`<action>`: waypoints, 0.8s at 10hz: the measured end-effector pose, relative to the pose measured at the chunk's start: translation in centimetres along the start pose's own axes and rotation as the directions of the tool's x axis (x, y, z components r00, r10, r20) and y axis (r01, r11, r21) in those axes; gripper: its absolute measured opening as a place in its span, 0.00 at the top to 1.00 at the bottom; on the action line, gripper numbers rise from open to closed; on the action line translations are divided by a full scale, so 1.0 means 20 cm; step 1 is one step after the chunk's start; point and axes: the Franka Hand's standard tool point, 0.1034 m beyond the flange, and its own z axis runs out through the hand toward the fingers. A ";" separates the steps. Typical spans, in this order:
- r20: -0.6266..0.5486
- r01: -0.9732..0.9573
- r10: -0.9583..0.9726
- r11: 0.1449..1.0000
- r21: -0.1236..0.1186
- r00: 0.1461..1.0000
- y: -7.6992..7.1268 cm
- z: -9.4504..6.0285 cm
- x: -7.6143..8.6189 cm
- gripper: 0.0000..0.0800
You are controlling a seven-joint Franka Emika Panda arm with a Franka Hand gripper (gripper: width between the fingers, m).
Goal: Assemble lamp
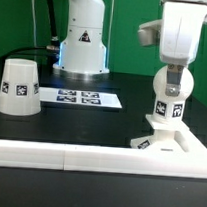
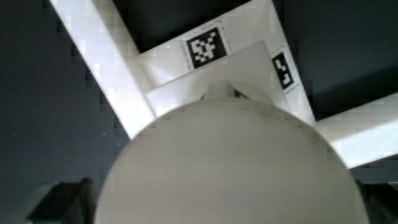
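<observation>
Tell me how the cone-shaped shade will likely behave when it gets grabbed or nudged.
The shade looks like hollow white plastic, so probably light and stiff. It stands on its wide end, so a nudge would likely slide it, not tip it. Its smooth, tapered wall may slip in a pinch.

A black table (image 1: pixel 100 121) carries the white cone-shaped shade (image 1: pixel 18 87) at the frame's left, the marker board (image 1: pixel 84 97) flat at centre, and the lamp's square base (image 1: pixel 172 143) at lower right, against a white wall (image 1: pixel 58 158) along the front edge.

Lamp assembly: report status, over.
Gripper on bulb, grip state unclear. Bulb upright on base. Shade waiting apart. Nothing in the way.
</observation>
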 end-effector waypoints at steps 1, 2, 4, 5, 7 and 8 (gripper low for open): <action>0.001 0.029 -0.029 1.000 0.002 1.000 0.01 0.00 -0.02 0.13; 0.002 0.005 -0.005 1.000 0.002 1.000 0.01 0.01 -0.03 0.13; 0.002 0.004 -0.004 1.000 0.002 1.000 0.01 0.01 -0.03 0.28; 0.002 -0.002 0.002 1.000 0.002 1.000 0.01 0.01 -0.03 0.28; 0.000 -0.034 0.034 0.999 0.002 0.999 0.01 0.01 -0.03 0.28; -0.005 -0.104 0.104 0.995 -0.002 0.995 0.02 0.01 -0.06 0.28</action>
